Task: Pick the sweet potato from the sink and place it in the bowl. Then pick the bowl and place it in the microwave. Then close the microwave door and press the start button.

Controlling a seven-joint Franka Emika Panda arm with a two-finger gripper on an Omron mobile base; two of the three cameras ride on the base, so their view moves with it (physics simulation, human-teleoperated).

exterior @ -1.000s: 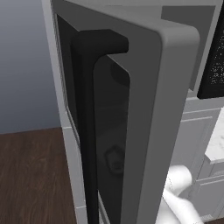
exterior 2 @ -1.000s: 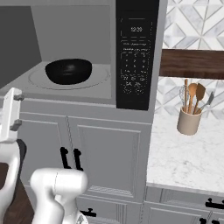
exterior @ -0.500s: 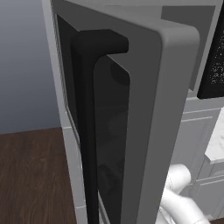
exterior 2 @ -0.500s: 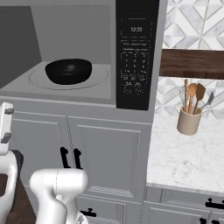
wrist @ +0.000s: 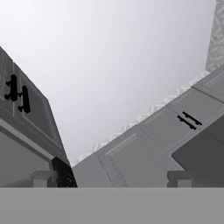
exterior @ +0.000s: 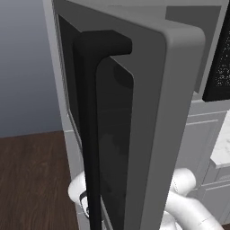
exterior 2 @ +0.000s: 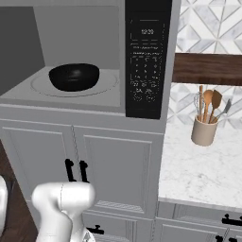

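The microwave stands open, and the glossy black bowl sits on its round turntable. Its black control panel is to the right of the cavity. The microwave door is swung wide open, its outer face and long black bar handle close to the left base camera. Low beside the handle shows a white part of my hand. In the hand view my gripper points up at the pale ceiling, fingertips wide apart and open with nothing between them. The sweet potato is hidden and the sink is out of view.
Grey cabinet doors with black handles sit under the microwave. A beige holder with wooden utensils stands on the marble counter to the right, below a dark wood shelf. Dark wood floor lies left of the door.
In the right base view my hand has sunk down along the left edge, almost out of the picture. In the left base view my hand has come into view low beside the door handle.
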